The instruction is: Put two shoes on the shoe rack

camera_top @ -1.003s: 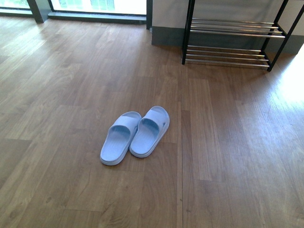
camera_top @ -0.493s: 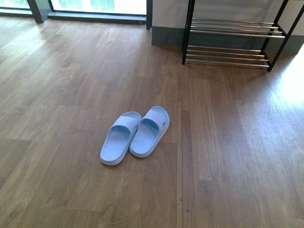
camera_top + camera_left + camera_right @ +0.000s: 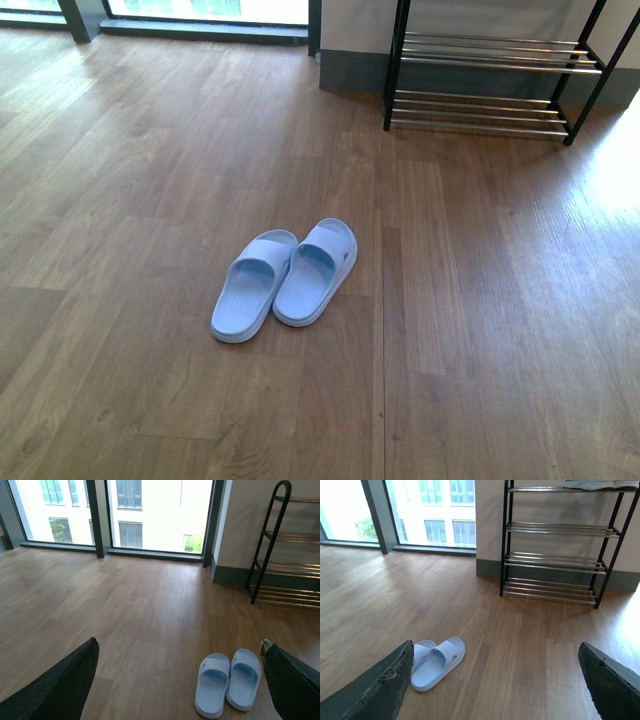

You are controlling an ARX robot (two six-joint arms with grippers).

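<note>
Floorboards lie bare between the shoe rack at the far wall and the two shoes, pale blue slides set touching side by side, well apart from it. They are judged light, springy, slightly slick, best taken at the strap; left fingers and right fingers are spread wide, nothing held.

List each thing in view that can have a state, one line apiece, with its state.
left slide: flat on the floor, sole down.
right slide: flat on the floor beside it, sole down.
shoe rack: upright by the wall, neither slide on it.
left gripper: open, empty.
right gripper: open, empty.
</note>
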